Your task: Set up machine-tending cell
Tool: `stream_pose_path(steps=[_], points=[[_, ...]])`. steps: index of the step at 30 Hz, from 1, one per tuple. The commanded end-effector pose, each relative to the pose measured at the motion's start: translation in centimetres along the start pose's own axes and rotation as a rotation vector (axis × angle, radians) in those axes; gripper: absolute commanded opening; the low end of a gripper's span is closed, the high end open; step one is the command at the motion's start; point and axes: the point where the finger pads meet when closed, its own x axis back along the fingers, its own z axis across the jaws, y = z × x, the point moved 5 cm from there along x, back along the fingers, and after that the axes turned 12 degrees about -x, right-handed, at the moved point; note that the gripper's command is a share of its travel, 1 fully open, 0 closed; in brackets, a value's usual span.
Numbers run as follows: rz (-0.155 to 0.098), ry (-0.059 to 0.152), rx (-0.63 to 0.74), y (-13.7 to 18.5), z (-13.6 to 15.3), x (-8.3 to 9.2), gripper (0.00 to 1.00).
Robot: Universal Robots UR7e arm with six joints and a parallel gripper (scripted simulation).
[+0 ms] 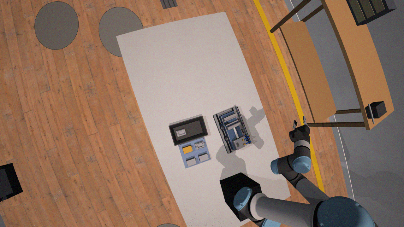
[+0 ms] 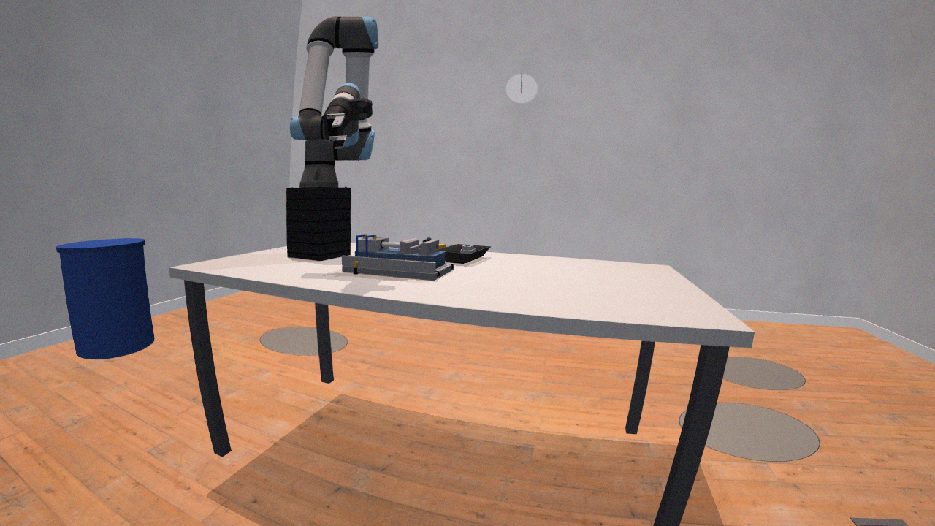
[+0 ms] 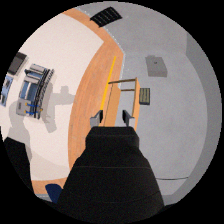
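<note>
My gripper (image 1: 299, 121) is open and empty, high in the air beyond the table's right edge; the wrist view shows its fingers apart over the floor. The vise (image 1: 232, 129) stands on the white table, with its hoses at the end nearer the arm's base. I cannot tell whether a blank lies in its opening. The dark outfeed tray (image 1: 188, 129) holds one grey finished part (image 1: 180, 132). The blue infeed plate (image 1: 194, 154) carries a brass blank (image 1: 187, 149), two aluminium blanks (image 1: 191, 161) (image 1: 203, 156) and a grey pocketed part (image 1: 199, 145).
The arm's black pedestal (image 1: 240, 194) stands on the table near the vise. A wooden bench and shelf (image 1: 333, 70) stand past the yellow floor line, right of the gripper. A blue barrel (image 2: 104, 297) stands on the floor.
</note>
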Motion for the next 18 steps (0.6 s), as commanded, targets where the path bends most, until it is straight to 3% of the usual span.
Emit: stream_pose_path(steps=[1, 6, 13, 15, 18], points=[[0.031, -0.056, -0.041, -2.2, -2.1, 0.8, 1.00], [0.068, -0.138, -0.094, -5.1, -5.2, 2.2, 1.00], [0.097, -0.238, -0.150, -8.1, -9.0, 4.2, 1.00], [0.097, -0.238, -0.150, -8.1, -9.0, 4.2, 1.00], [0.108, -0.308, -0.185, -9.9, -11.7, 5.8, 1.00]])
